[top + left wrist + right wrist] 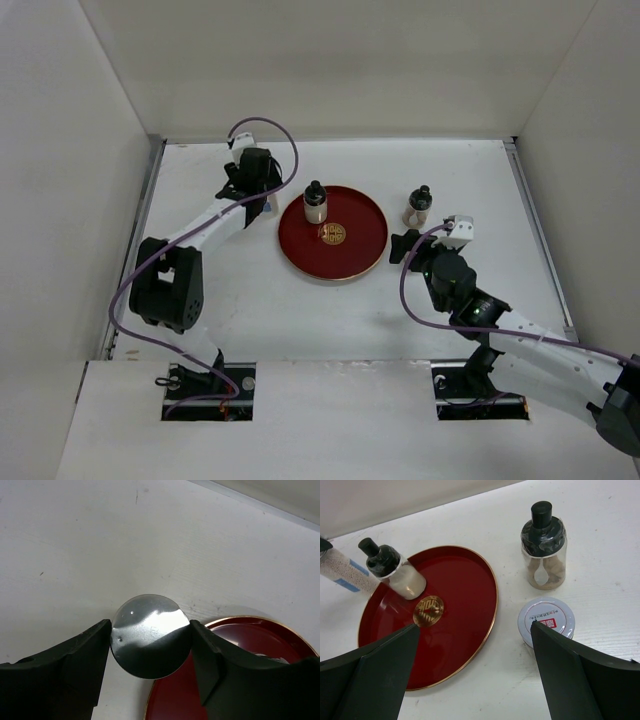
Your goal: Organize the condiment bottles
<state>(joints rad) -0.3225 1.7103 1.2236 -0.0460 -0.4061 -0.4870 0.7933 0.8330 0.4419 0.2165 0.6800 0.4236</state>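
Note:
My left gripper (262, 200) is shut on a tall white cylinder bottle with a blue label (345, 573), standing just off the left rim of the round red tray (352, 250). Its shiny silver top (150, 636) sits between both fingers in the left wrist view. A squat pale bottle with a black cap (315, 202) stands on the tray's far left part (394, 571). A second black-capped bottle (418, 207) stands on the table right of the tray (543, 547). A low jar with a white printed lid (546, 619) stands just in front of it. My right gripper (475, 626) is open and empty above the tray's right rim and this jar.
White walls enclose the table on the left, back and right. The tray (455, 590) has a gold emblem (428, 611) at its centre. The tray's edge (240, 640) shows under my left fingers. The right arm (500, 325) stretches across the near right.

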